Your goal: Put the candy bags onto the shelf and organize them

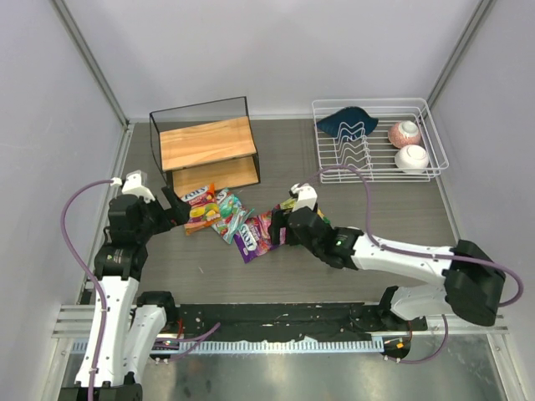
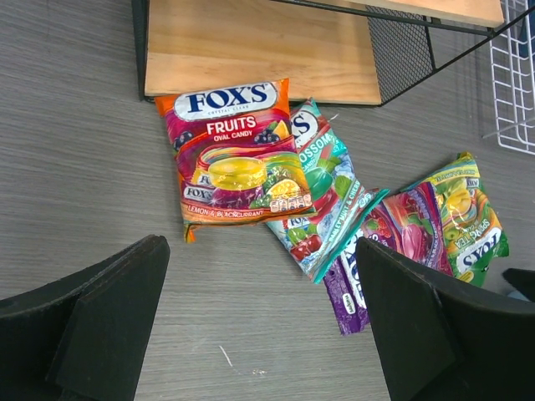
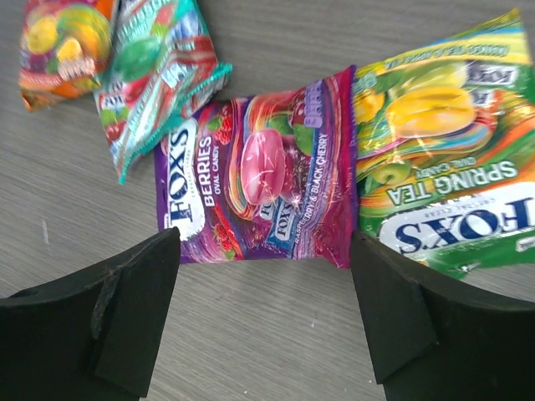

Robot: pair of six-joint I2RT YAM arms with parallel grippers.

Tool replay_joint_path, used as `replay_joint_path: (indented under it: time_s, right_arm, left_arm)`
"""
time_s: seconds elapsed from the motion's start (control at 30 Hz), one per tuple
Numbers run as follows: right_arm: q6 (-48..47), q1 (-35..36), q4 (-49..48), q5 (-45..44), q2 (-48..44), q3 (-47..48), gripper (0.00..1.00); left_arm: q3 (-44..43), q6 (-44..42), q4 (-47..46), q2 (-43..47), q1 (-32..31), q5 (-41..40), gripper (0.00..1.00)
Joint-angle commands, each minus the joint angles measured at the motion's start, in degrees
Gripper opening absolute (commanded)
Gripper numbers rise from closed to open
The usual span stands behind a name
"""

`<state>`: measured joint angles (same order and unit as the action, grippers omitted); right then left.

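Note:
Four candy bags lie in a loose row on the table in front of the shelf (image 1: 209, 144), whose lower board shows in the left wrist view (image 2: 251, 50). The red-orange bag (image 2: 238, 159) lies nearest the shelf, overlapping the teal-green bag (image 2: 322, 196). To the right come the purple-magenta bag (image 3: 259, 171) and the yellow-green bag (image 3: 443, 142). My left gripper (image 1: 175, 209) is open and empty, just left of the red-orange bag (image 1: 199, 209). My right gripper (image 1: 282, 224) is open and empty, hovering at the near edge of the purple-magenta bag (image 1: 253, 236).
A white wire dish rack (image 1: 376, 154) stands at the back right, holding a dark blue item (image 1: 349, 124) and two bowls (image 1: 405, 132). Its edge shows in the left wrist view (image 2: 514, 83). Grey walls close the table on three sides.

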<state>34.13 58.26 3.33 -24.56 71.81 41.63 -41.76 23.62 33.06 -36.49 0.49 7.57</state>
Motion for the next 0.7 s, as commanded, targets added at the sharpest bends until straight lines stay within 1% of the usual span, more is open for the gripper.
replay_joint_path:
  time_s: [0.0, 0.1, 0.3, 0.5, 0.57, 0.63, 0.67]
  right_arm:
    - [-4.0, -0.1, -6.1, 4.5, 5.8, 2.0, 0.88]
    - [-6.2, -0.3, -6.6, 4.7, 10.4, 3.5, 0.88]
    - [-3.9, -3.1, -7.6, 6.4, 19.5, 6.3, 0.87]
    - [-4.6, -3.3, -7.9, 5.8, 23.6, 8.4, 0.88]
    - [-4.8, -3.4, -7.6, 6.1, 24.7, 8.6, 0.86]
    - [-4.8, -3.4, -7.6, 6.8, 25.0, 8.6, 0.77]
    - [-4.8, -3.4, -7.6, 7.7, 25.0, 8.6, 0.61]
  left_arm:
    - [0.4, 0.4, -1.4, 0.5, 0.0, 0.8, 1.00]
    - [0.4, 0.2, -1.4, 0.5, -0.1, 1.0, 1.00]
    - [0.3, -0.1, -1.1, 0.5, 0.0, 1.2, 1.00]
    - [0.4, -0.1, -1.1, 0.0, 0.0, 1.7, 1.00]
    - [0.4, -0.2, -1.1, -0.4, 0.0, 1.9, 1.00]
    - [0.4, -0.2, -1.2, -0.7, 0.0, 2.2, 1.00]
    - [0.4, -0.2, -1.2, -0.9, 0.0, 2.2, 1.00]
